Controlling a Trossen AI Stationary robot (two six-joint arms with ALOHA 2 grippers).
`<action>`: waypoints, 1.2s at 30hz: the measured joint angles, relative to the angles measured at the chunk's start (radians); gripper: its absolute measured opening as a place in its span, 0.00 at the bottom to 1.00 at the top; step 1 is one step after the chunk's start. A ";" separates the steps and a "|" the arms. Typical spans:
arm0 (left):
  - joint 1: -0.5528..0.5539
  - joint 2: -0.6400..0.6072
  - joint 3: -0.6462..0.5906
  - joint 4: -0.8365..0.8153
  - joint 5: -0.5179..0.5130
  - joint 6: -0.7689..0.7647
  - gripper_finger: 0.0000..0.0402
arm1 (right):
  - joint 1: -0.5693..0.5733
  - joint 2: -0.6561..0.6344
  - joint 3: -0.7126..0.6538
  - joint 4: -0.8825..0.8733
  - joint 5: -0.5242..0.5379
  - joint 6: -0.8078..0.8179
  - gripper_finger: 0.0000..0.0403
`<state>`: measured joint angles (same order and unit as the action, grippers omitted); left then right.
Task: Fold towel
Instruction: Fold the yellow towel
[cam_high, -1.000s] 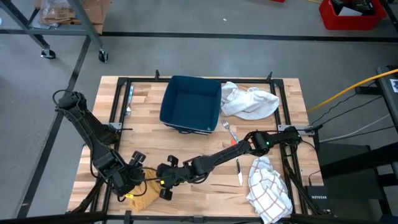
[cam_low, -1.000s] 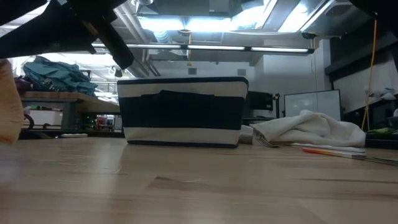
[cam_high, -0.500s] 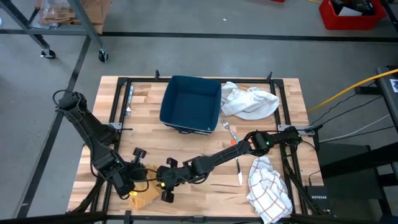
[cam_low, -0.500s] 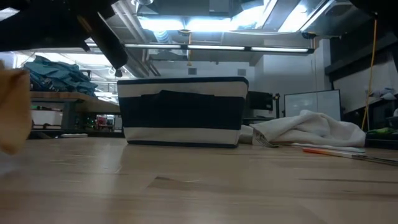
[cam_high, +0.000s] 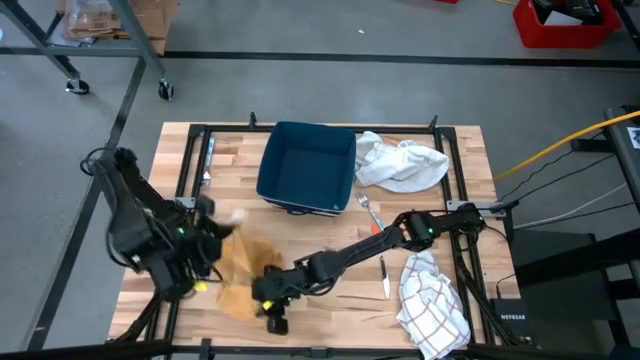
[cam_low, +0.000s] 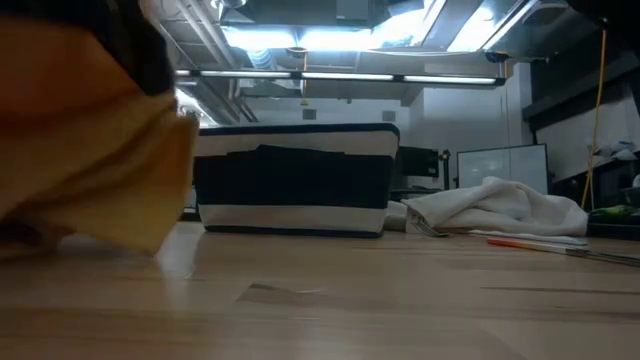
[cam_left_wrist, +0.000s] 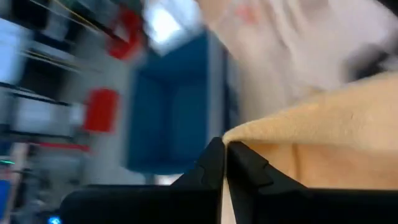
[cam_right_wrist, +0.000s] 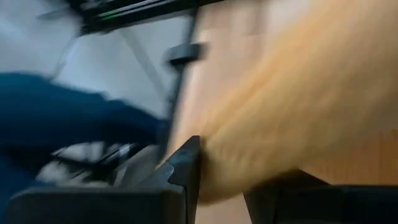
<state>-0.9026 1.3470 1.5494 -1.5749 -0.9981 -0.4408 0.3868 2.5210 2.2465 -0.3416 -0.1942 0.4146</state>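
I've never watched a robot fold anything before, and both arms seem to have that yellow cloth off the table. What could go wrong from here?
The left gripper pinches only the very edge of the yellow towel, so the cloth might slip free as it lifts.

The right gripper works close beside it; the two arms could tug against each other and bunch the cloth.

The blue bin sits just beyond, so a swinging towel may brush it.

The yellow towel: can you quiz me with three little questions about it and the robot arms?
1. True or false: the left gripper has its jaws shut on the yellow towel.
2. What stands behind the towel on the table? A) blue bin B) red bucket C) green bowl
3. Fill in: the checked cloth lies by the table's ____ edge.

Key: 1 true; 2 A; 3 right.
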 joint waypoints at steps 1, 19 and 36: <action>0.008 -0.014 0.029 0.021 -0.081 0.061 0.00 | 0.002 0.000 0.001 0.001 -0.045 0.003 0.25; 0.054 -0.088 0.222 0.177 -0.221 0.200 0.00 | 0.061 0.002 0.000 -0.143 0.025 0.064 0.25; 0.054 -0.079 0.222 0.174 -0.054 0.104 0.00 | 0.084 0.002 0.000 0.169 0.926 0.105 0.25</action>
<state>-0.8490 1.2678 1.7710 -1.4010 -1.0519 -0.3363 0.4706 2.5233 2.2467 -0.1722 0.7319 0.5198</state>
